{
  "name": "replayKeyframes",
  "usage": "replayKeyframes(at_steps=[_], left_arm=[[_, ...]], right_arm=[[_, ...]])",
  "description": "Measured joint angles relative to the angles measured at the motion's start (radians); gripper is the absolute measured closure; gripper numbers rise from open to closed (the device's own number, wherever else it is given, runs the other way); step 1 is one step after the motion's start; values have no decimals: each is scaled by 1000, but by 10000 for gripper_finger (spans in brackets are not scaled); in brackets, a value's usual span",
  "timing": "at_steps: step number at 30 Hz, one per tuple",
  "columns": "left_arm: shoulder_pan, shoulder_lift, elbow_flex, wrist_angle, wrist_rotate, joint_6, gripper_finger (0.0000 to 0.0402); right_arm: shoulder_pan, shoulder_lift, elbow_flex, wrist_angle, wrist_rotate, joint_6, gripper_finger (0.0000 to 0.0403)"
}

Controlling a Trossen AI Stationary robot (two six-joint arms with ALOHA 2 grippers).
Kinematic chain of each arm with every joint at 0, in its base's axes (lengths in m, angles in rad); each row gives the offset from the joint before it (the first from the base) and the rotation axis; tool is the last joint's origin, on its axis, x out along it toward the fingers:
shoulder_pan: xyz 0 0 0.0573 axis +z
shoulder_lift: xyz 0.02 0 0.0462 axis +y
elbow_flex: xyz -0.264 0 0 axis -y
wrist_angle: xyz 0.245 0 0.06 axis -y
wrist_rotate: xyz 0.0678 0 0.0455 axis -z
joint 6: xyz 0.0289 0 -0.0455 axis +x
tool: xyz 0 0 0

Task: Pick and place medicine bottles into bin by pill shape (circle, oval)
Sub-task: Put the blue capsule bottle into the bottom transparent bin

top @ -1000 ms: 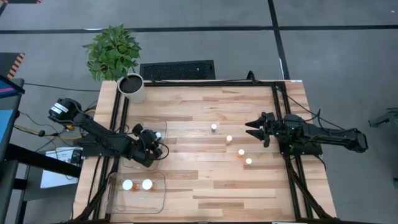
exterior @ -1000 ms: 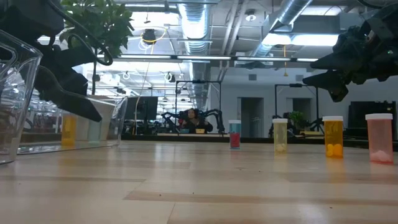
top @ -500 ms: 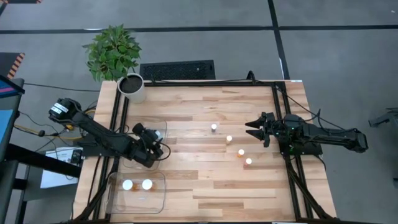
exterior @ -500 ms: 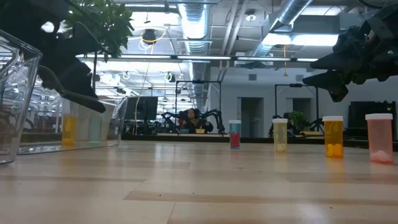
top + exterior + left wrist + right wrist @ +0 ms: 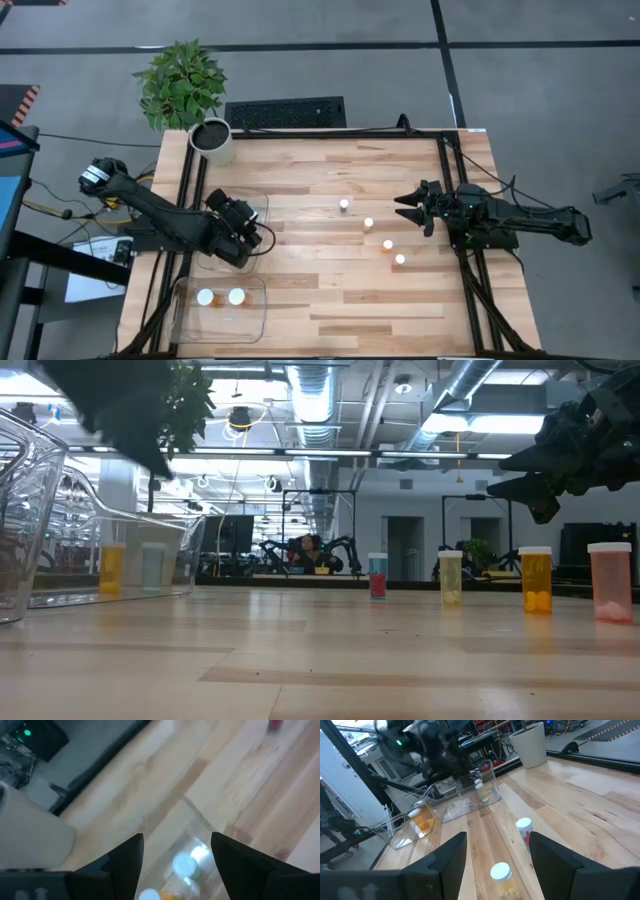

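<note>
Left gripper point(image 5: 250, 222): fingers point(image 5: 121, 865) spread apart, nothing between them. In the left wrist view I look down past them at white caps of bottles inside the upper bin point(image 5: 262, 205); the gripper hangs over that bin's rim. Reads to me as a drop just finished, so this arm is between picks.

Right gripper point(image 5: 404, 208): fingers point(image 5: 451, 854) also parted and empty, hovering off the table. Just ahead of them, in the right wrist view, stand two medicine bottles: one with red contents point(image 5: 524, 832), one yellowish point(image 5: 500, 878). From above I count four loose bottles in a diagonal row, point(image 5: 344, 205), point(image 5: 368, 223), point(image 5: 388, 244), point(image 5: 400, 260), all near the right fingers and well apart from the left ones.

The lower bin point(image 5: 182, 322) holds two bottles point(image 5: 205, 297), point(image 5: 237, 296).

Next, as I judge it: pick one of the four, read pill shape first (can't tell circle from oval from here), then descend with the jaws straddling the cap. Neighbours stand close, so approach clean.
</note>
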Motion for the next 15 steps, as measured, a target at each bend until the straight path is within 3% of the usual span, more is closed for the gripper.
replayKeyframes(at_steps=[3,7,11,15], left_arm=[[0,0,90,34,-90,24,175],[14,-1,147,281,-164,259,176],[62,14,142,653,-108,595,176],[119,92,138,936,-24,833,176]], right_arm=[[0,0,0,0,0,0,178],[0,0,0,0,0,0,178],[0,0,0,0,0,0,178],[0,0,0,0,0,0,178]])
